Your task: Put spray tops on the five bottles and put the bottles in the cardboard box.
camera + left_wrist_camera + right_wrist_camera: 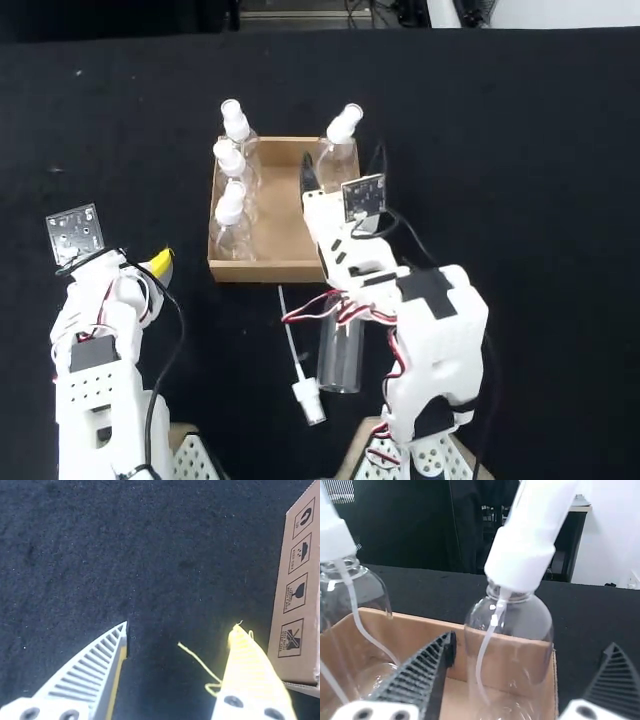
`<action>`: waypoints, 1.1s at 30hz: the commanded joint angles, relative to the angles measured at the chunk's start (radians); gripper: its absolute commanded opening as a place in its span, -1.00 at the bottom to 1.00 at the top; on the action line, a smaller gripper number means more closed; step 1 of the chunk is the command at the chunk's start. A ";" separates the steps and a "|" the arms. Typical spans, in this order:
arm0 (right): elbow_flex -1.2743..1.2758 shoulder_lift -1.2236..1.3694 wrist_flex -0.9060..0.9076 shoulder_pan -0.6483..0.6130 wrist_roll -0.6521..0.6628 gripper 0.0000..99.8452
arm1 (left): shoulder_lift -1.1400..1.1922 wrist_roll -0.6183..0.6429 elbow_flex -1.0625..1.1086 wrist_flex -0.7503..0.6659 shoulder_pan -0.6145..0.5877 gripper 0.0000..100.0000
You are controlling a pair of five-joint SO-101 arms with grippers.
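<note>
Currently, the fifth clear plastic bottle (340,360) lies uncapped on its side on the black table (530,150), between the brown cardboard box (262,268) and the table's near edge. Its long axis runs from that edge toward the box. The loose white spray top (310,402) lies just beside it, tube parallel. Both lie on the near side of the right gripper (532,647); the right arm is nearer. That gripper's jaws stand spread either side of a capped bottle (512,625) in the box's far right corner. The left gripper (180,627), spread and empty, hangs over the table beside the box's left wall. Count: five bottles, four capped in the box; five spray tops, one loose.
</note>
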 commanded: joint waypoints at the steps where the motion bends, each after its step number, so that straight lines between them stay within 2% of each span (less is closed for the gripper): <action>1: 0.024 -0.104 -0.034 -0.014 0.005 -0.20 | -0.015 -0.012 -0.010 -0.023 0.015 -0.42; 9: 0.088 -0.225 -0.021 -0.002 0.005 -0.20 | -0.015 -0.012 -0.008 -0.023 0.015 -0.42; 17: 0.165 -0.374 0.112 -0.002 0.003 -0.22 | -0.015 -0.012 -0.008 -0.023 0.015 -0.42; 24: 0.272 -0.651 0.253 0.005 0.003 -0.69 | -0.015 -0.012 -0.004 -0.023 0.015 -0.42; 26: 0.329 -0.760 0.324 0.000 0.003 -0.79 | -0.015 -0.012 0.001 -0.025 0.015 -0.42; 29: 0.392 -0.926 0.491 0.015 0.003 -0.82 | -0.015 -0.012 0.002 -0.025 0.015 -0.42; 33: 0.410 -1.156 0.855 0.084 0.003 -0.82 | -0.015 -0.012 0.002 -0.025 0.015 -0.42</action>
